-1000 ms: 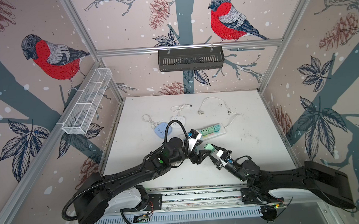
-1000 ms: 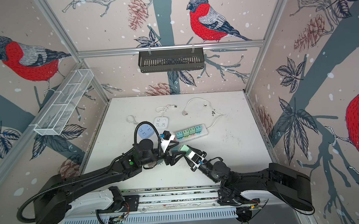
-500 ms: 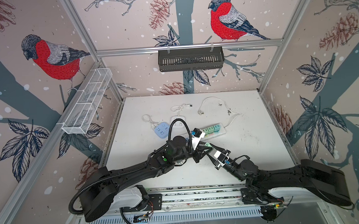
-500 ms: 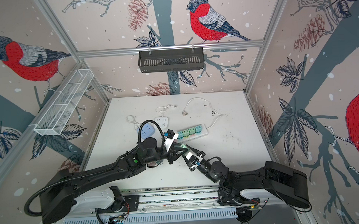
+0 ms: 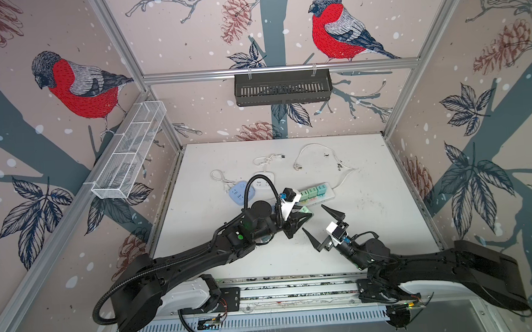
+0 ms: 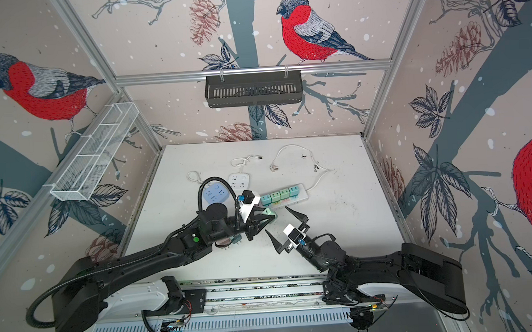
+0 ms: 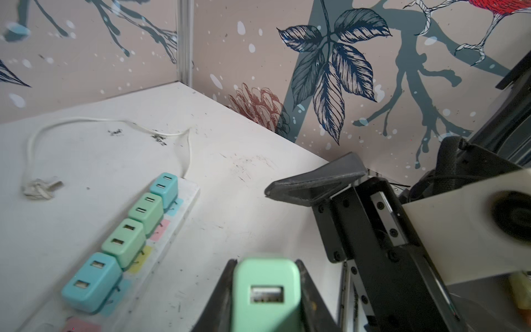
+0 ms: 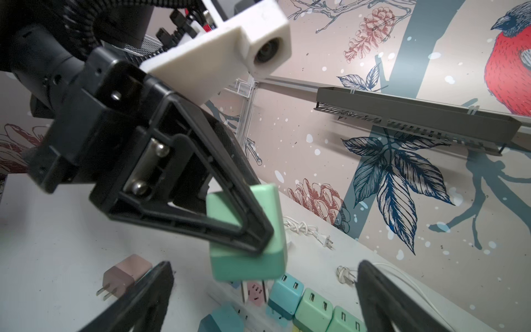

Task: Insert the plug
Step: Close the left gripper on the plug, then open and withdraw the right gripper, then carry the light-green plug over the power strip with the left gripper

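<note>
In a top view, left hand (image 5: 307,215) clamps mint plug (image 5: 304,210) above scuffed table (image 5: 374,229); right hand (image 5: 312,217) spread empty.

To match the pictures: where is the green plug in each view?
In a top view: green plug at centre, just below the power strip.
In a top view: centre too.
Left wrist: bottom edge, middle.
Right wrist: centre, above the strip.
Shared landmark: the power strip.

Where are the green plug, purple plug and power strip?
green plug (image 7: 265,290), left wrist view, USB face
purple plug (image 8: 128,268), right wrist view, top face
power strip (image 7: 188,193), left wrist view, white edge
</note>
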{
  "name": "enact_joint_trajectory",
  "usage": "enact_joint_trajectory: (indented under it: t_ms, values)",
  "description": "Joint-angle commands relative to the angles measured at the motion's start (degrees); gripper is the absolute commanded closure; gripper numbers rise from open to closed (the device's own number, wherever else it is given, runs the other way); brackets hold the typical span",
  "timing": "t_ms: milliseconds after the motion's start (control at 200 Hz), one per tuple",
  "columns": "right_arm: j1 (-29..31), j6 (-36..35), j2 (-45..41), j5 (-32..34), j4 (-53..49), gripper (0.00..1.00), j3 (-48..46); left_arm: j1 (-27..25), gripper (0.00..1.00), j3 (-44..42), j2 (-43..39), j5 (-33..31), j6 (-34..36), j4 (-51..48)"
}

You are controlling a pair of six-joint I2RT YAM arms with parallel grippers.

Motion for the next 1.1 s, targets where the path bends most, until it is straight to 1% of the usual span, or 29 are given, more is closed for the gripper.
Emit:
enact_joint_trajectory:
  t_ms: [0,60,155,205,295,350,465,555,600,700,745,820,936,991,1031,1096]
  values:
    - [-1.15,2.21,-2.30,1.24,0.58,0.00,-0.90,1.23,1.00,-1.39,-3.44,-10.51,5.27,-0.27]
    - [-2.49,3.40,-3.78,1.35,-0.05,0.00,-1.59,3.32,1.00,-3.08,-5.80,-12.77,6.86,0.78]
    - [-5.51,6.16,-6.02,1.51,-2.04,0.00,-2.19,8.16,1.00,-5.57,-7.84,-11.97,9.31,2.63]
    - [-7.61,7.83,-7.12,1.58,-3.56,0.00,-2.12,9.24,1.00,-6.69,-8.09,-12.78,12.14,3.52]
    - [-11.55,10.76,-8.51,2.41,-5.89,0.00,-2.05,9.34,1.00,-8.06,-7.21,-17.47,17.58,4.96]
    - [-14.08,12.60,-9.21,3.03,-7.24,0.00,-2.06,9.36,1.00,-8.22,-6.13,-18.49,20.60,4.83]
    - [-20.11,16.97,-10.13,2.71,-9.73,0.00,-2.25,9.34,1.00,-8.41,-3.56,-18.78,25.38,4.52]
    - [-25.06,20.37,-10.09,1.97,-11.42,0.00,-2.39,9.29,1.00,-8.48,-1.43,-14.77,31.47,2.54]
    - [-27.24,21.71,-9.98,1.95,-12.10,0.00,-2.45,9.27,1.00,-8.46,-0.40,-14.72,34.00,1.87]
    - [-31.40,24.72,-9.63,2.21,-13.29,0.00,-2.54,9.34,1.00,-7.72,2.23,-19.38,36.05,0.70]
    - [-33.03,26.20,-9.63,1.21,-13.57,0.00,-2.52,9.29,1.00,-7.05,3.65,-21.60,36.62,0.01]
    - [-34.55,27.24,-9.46,-0.27,-13.51,0.00,-2.54,9.38,1.00,-6.14,5.99,-23.78,37.99,-0.83]
    - [-36.13,28.84,-8.41,-0.16,-13.36,0.00,-2.37,9.62,1.00,-4.70,10.17,-24.54,42.37,-2.38]
    - [-36.63,29.47,-7.87,-0.46,-13.49,0.00,-2.23,9.91,1.00,-4.19,11.79,-25.32,43.00,-1.97]
    - [-36.74,29.58,-7.62,-0.80,-13.76,0.00,-1.98,10.52,1.00,-3.96,12.52,-24.32,43.26,-1.76]
    - [-36.82,29.56,-7.59,-1.17,-14.27,0.00,-1.72,12.25,1.00,-3.70,12.68,-19.03,43.61,-1.98]
